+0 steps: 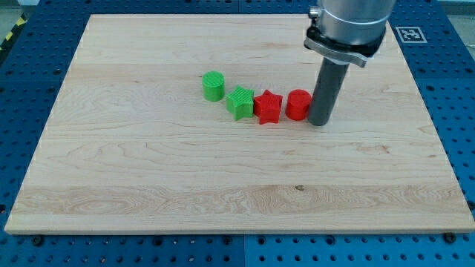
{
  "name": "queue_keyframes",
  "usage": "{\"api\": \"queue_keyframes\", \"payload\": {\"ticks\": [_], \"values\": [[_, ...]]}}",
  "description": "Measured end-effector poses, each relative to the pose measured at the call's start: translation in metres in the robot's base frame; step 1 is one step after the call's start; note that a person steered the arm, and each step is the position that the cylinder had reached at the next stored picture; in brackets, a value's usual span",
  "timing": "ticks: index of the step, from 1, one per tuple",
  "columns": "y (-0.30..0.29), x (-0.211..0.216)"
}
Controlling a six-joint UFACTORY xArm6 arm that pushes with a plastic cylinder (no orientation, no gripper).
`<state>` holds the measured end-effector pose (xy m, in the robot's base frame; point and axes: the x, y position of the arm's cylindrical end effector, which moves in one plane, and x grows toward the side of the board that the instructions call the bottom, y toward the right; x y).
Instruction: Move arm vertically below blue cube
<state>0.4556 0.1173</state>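
No blue cube shows in the camera view; it may be hidden behind the rod, I cannot tell. My tip [318, 122] rests on the wooden board [148, 185], right of centre, touching or just beside the right side of a red cylinder [297, 104]. Left of the red cylinder sits a red star-shaped block [268, 107]. Next to it on the left is a green star-shaped block [240, 102]. A green cylinder [213, 86] stands further left and a little higher. The blocks form a row running up to the view's left.
The board lies on a blue perforated table [453, 89]. The arm's grey body [347, 26] hangs over the board's top right. A black-and-white marker tag [407, 34] sits off the board's top right corner.
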Motion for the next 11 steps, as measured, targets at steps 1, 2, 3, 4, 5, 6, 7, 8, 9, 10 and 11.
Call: {"api": "queue_keyframes", "payload": {"ticks": [1,2,3,4,5,6,7,8,9,10,11], "values": [[0.039,-0.006],[0.039,-0.045],[0.006,-0.061],[-0.006,-0.063],[0.042,-0.065],[0.052,-0.065],[0.053,-0.065],[0.080,-0.065],[0.089,-0.065],[0.115,-0.065],[0.140,-0.065]]}}
